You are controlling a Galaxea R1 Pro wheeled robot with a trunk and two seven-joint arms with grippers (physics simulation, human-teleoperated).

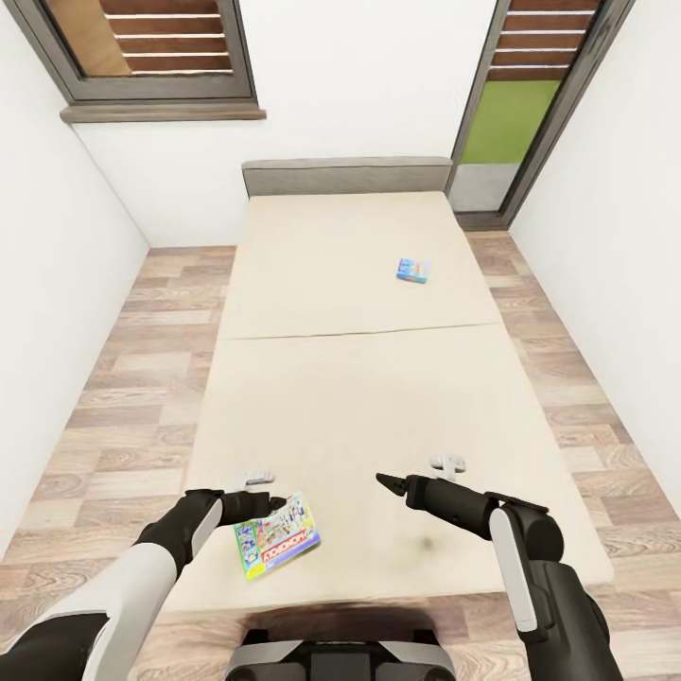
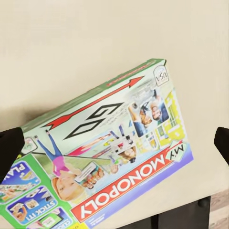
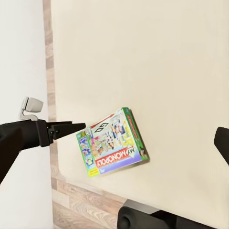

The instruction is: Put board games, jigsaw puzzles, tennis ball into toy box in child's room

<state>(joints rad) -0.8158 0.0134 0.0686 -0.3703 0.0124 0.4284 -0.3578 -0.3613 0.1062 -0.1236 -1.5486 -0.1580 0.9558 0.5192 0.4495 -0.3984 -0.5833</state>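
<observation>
Green-edged board game [image 1: 276,546] on bed [image 1: 359,397] near edge, at open left gripper [image 1: 272,502]; right gripper [image 1: 386,482] state unclear

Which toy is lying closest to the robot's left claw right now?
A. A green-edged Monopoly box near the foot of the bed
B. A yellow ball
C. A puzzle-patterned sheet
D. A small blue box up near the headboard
A: the green-edged Monopoly box lies on the bed right by the left gripper, while the small blue box sits far up the mattress.
</observation>
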